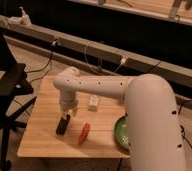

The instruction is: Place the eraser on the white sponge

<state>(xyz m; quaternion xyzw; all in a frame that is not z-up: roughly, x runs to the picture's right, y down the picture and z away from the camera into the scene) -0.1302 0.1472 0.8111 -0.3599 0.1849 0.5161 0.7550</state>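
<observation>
Gripper (67,114) on the robot's white arm (101,86) hung low over the wooden table (39,137), right at the far end of the eraser (63,126); it was spread, not clamped on the block. The black eraser lay on the tabletop just beside a red chili pepper (84,133). The white sponge (93,102) sat apart from it, farther back, and a green plate (119,136) showed partly behind the arm
</observation>
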